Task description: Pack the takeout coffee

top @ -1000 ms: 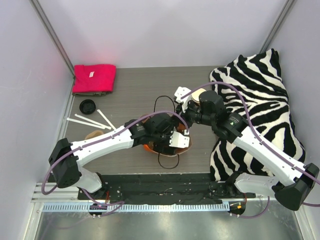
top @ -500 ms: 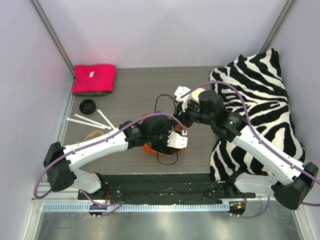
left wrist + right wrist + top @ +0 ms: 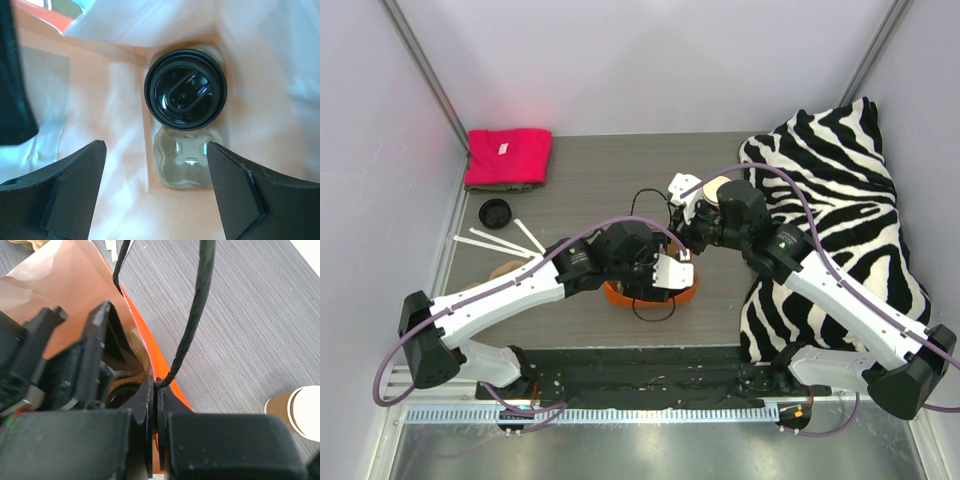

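The takeout coffee, a cup with a round black lid, stands in a moulded cardboard cup tray at the bottom of the orange paper bag. My left gripper is open and empty, pointing down into the bag above the cup and clear of it. In the top view it sits over the bag's mouth. My right gripper is shut on the bag's orange rim, right where the black cord handle is fixed. The lid shows dimly inside the bag.
A second, lidless paper cup stands by the right wrist and also shows in the right wrist view. A loose black lid, white stirrers and a red towel lie at the left. A zebra cloth covers the right side.
My left arm has swung its elbow leftward and its wrist has drawn back a little over the bag. The bag's near handle loop shifted slightly. The right arm has stayed put.
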